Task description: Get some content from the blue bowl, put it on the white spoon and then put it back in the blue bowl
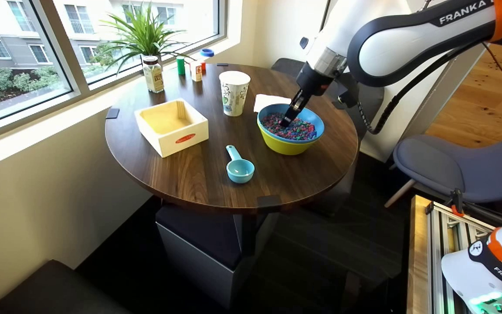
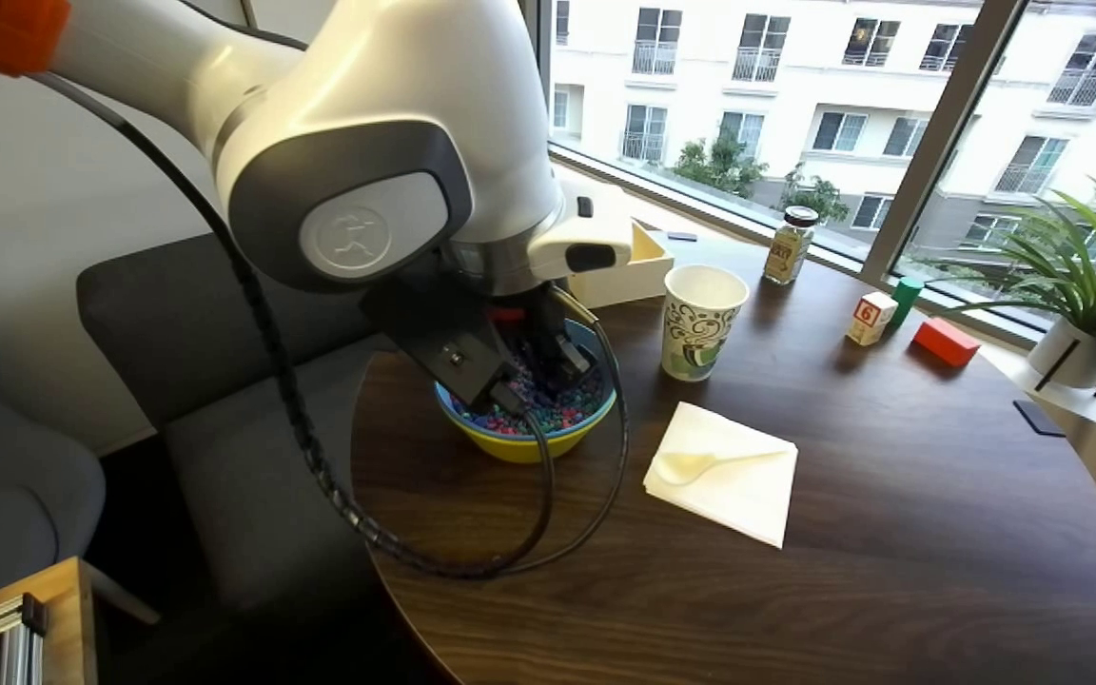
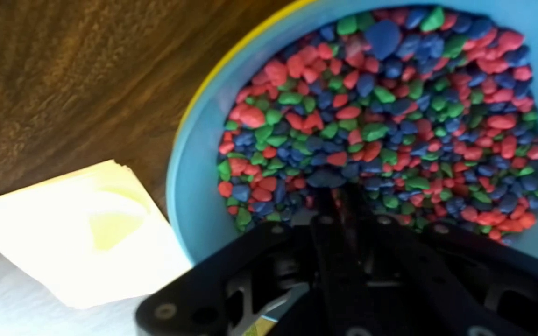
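Everything centres on the blue bowl (image 3: 199, 186), blue within and yellow-green outside, which holds the content (image 3: 381, 126), a mass of small red, green and blue stone-like pieces well below its rim. That spare height of wall should help keep pieces in when they are stirred. The fingers (image 1: 289, 117) slant down inside the bowl, tips at the surface of the pieces, a pose that suits a pinch from above without striking the wall. In the wrist view they stand close together with only a thin slit between; a larger dark blue piece (image 3: 326, 178) lies at the tips, but whether they grip it, or anything, I cannot tell. Just beside the bowl on the table (image 2: 890, 571), a paper napkin (image 2: 757, 499) carries the white spoon (image 2: 686, 467), its hollow end turned towards the bowl and its handle away; laid so, it likely gives a short carry and a ground to catch strays. No coloured piece shows on the spoon, so I take the step in hand to be picking up, with both drops ahead. A small load let go low seems wisest, as a careless touch might slide the spoon on the napkin. The patterned cup (image 2: 697, 328) and pale blue scoop (image 1: 240, 171) are near the bowl, the wooden tray (image 1: 164, 144) well apart from it, probably because this task needs none of them.
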### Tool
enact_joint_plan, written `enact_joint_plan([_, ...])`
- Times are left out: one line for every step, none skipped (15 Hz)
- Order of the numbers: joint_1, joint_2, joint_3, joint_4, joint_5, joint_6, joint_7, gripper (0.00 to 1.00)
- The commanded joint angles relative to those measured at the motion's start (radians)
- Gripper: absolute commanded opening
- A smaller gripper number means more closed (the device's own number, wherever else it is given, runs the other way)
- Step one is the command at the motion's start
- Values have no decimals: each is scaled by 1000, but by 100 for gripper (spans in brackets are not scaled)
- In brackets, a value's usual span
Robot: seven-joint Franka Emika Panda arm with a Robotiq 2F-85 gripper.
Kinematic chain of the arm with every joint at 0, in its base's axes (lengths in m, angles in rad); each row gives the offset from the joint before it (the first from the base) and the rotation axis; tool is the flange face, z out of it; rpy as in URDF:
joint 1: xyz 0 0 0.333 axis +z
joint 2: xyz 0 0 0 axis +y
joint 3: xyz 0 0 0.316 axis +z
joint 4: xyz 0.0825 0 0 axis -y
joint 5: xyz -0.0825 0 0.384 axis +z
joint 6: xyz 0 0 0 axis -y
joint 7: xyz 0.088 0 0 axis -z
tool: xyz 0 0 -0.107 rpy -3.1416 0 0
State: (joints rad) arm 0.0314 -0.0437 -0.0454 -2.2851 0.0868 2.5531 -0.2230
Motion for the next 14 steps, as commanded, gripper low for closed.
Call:
enact_joint_plan([-12,-1,11,-16,-14,25,-10,2])
enact_joint_plan([-12,-6,11,-13,-14,20,-10,0])
enact_joint_plan([-13,-18,11,-4,-16,13,-7,2])
enact_joint_plan([-14,-28,10,2,-18,8,-5,1])
enact_joint_plan([-15,-39,8,9,-17,4,-2,2])
enact_joint_plan([-17,-49,7,14,-19,7,1,2])
enact_joint_plan([-21,-66,6,17,-27,5,16,2])
enact_joint_plan([-22,-79,5,23,-15,0,19,2])
enact_joint_plan([-31,-88,1,27,-32,7,38,2])
enact_joint_plan([-41,-90,-4,29,-39,15,55,2])
enact_joint_plan([-55,-96,-8,32,-53,9,86,2])
enact_joint_plan([-37,-81,-3,42,-23,-2,38,2])
enact_joint_plan([-42,-87,-6,42,-26,-2,42,6])
enact_joint_plan([-43,-88,-6,42,-26,-2,41,6])
